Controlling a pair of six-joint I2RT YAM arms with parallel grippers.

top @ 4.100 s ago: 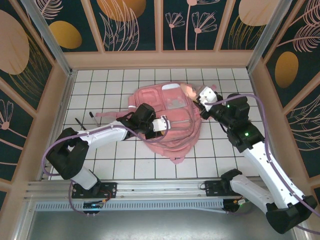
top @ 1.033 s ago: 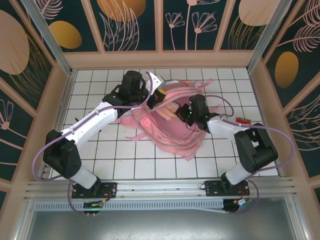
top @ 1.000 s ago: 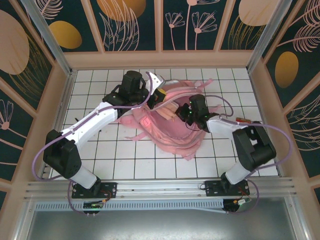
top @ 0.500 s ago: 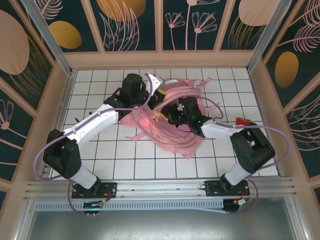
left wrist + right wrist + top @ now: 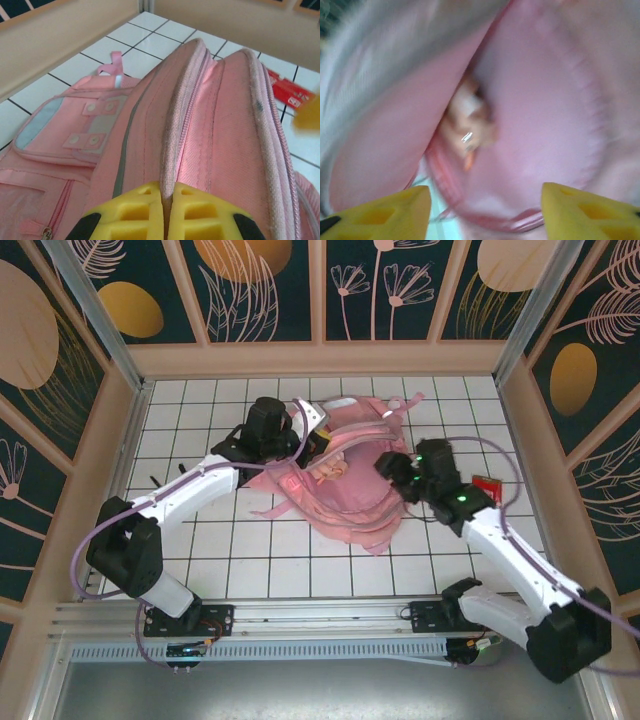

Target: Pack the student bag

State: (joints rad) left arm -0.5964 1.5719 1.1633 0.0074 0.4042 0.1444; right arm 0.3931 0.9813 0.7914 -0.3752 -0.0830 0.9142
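Observation:
The student bag (image 5: 350,495) is a large pink backpack lying in the middle of the tiled table, its main opening facing right. My left gripper (image 5: 318,442) is shut on the upper zip edge (image 5: 172,150) of the bag and holds that edge up. In the left wrist view the yellow fingertips (image 5: 200,215) pinch the zip seam. Just outside the mouth, on the bag's right side, my right gripper (image 5: 393,466) stands open with nothing between its yellow fingers (image 5: 590,207). A blurred peach-coloured thing (image 5: 470,125) lies inside the bag (image 5: 545,125).
A red packet (image 5: 487,483) lies on the tiles to the right of the bag and appears as a red packet (image 5: 285,90) in the left wrist view. Two thin dark pens (image 5: 165,484) lie at the left. Wooden walls (image 5: 320,358) enclose the table.
My right gripper has opened and pulled back to the right, out of the bag's mouth, leaving the peach thing inside. The left gripper keeps its hold on the zip edge, slightly lower.

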